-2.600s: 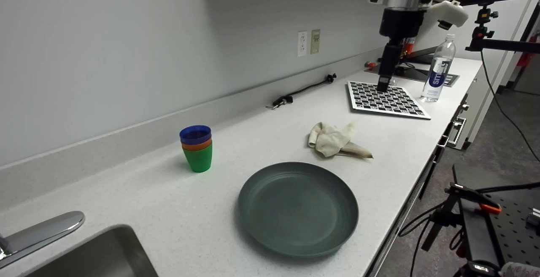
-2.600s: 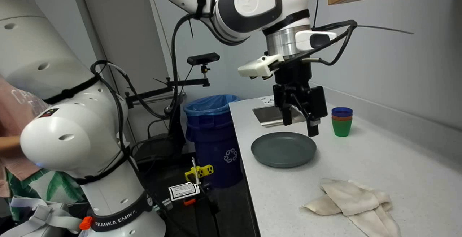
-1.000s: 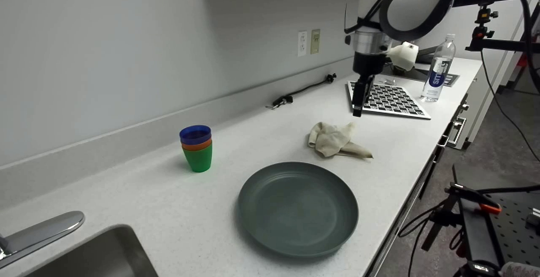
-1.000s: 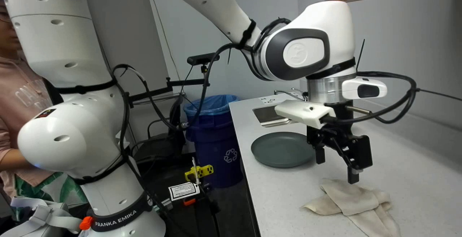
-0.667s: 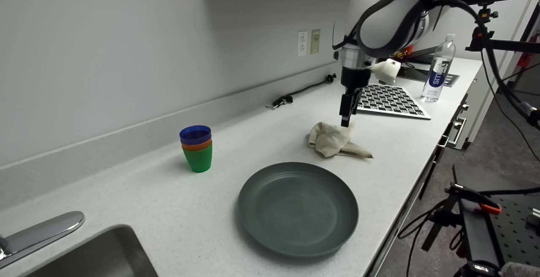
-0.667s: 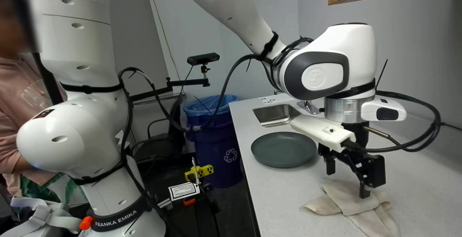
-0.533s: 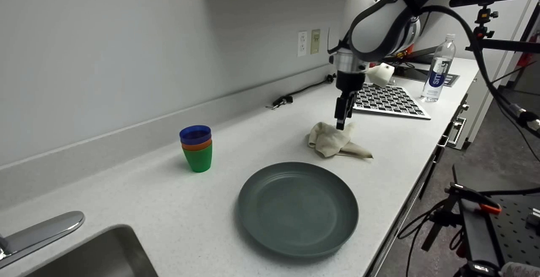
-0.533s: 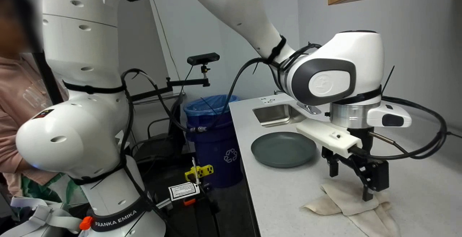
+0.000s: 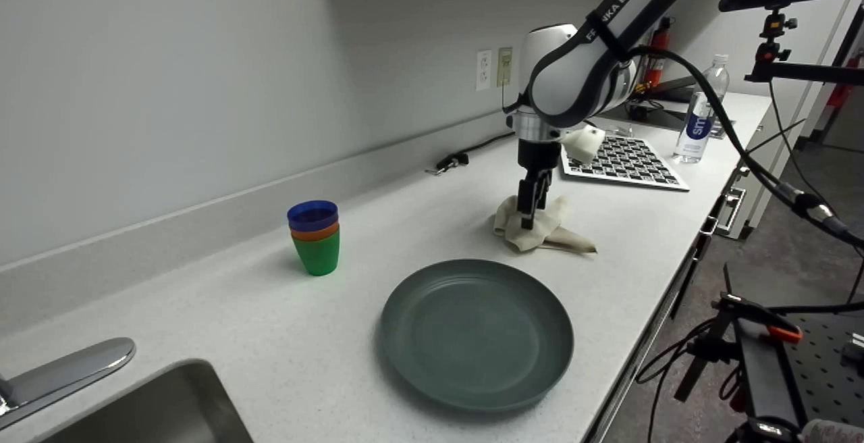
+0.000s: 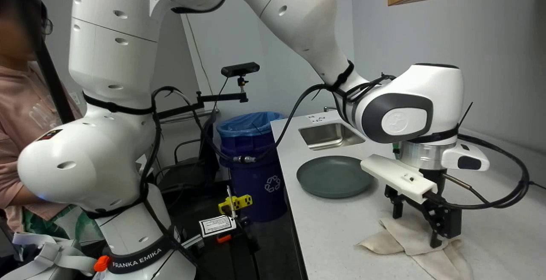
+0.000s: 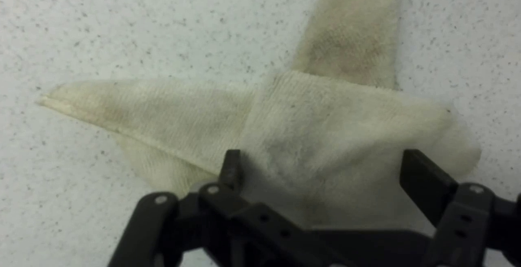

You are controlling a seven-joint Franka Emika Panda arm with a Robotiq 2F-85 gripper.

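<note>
A crumpled off-white cloth [image 9: 548, 232] lies on the counter. My gripper [image 10: 416, 229] points straight down, low over this cloth [image 10: 384, 242], its jaws spread wide. In the wrist view the gripper [image 11: 321, 155] straddles the thick folded middle of the cloth [image 11: 301, 112], with one black finger [image 11: 423, 181] on each side and nothing pinched between. Two corners of the cloth stick out beyond the jaws. Whether the fingertips touch the fabric or counter, I cannot tell.
A dark green plate [image 9: 478, 335] lies close to the cloth. Stacked blue, orange and green cups [image 9: 316, 244] stand toward the wall. A checkered board [image 9: 624, 163] and a water bottle [image 9: 698, 119] are behind the arm. A sink [image 10: 328, 137] is set into the counter's far end.
The gripper has travelled across the counter and come down over the cloth, sinking further in the last half second. Its jaws have stayed apart. Cloth, plate and cups lie as before.
</note>
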